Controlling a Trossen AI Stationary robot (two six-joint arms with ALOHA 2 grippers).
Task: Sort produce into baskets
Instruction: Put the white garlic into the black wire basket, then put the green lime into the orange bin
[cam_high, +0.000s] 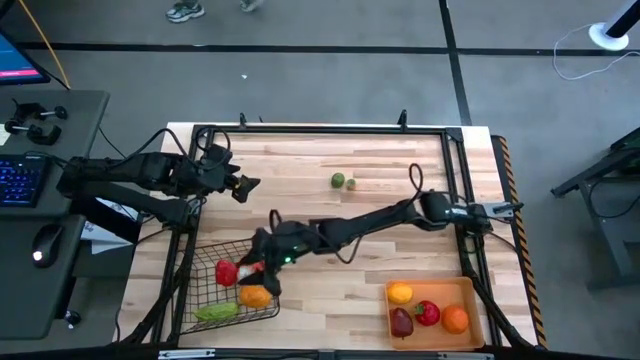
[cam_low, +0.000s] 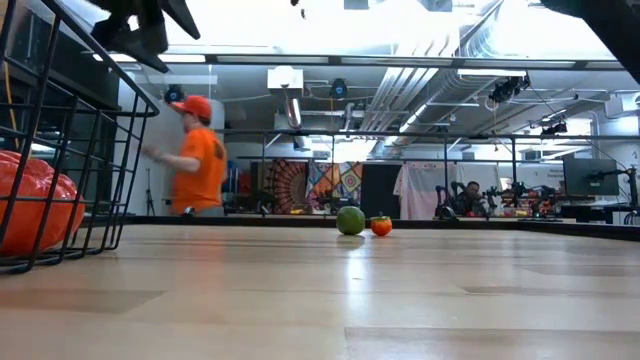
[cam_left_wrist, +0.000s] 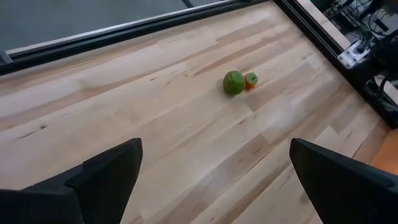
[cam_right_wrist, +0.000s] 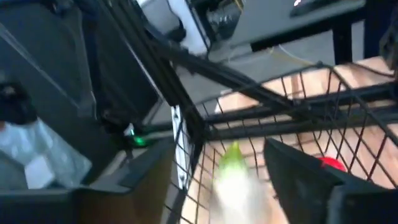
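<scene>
The right gripper (cam_high: 262, 268) reaches over the wire basket (cam_high: 200, 260) at the table's front left, fingers parted around a pale piece (cam_right_wrist: 235, 177) that looks mid-release. These toys seem light, hard and slick, best pinched across the middle. In the basket I count four: two red (cam_high: 227, 271), one orange (cam_high: 254, 296), one green (cam_high: 216, 312). The orange tray (cam_high: 470, 297) holds four. Two remain mid-table, a green ball (cam_high: 338, 180) touching a tiny orange piece (cam_left_wrist: 251, 79). The left gripper (cam_high: 244, 186) waits, fingers wide
</scene>
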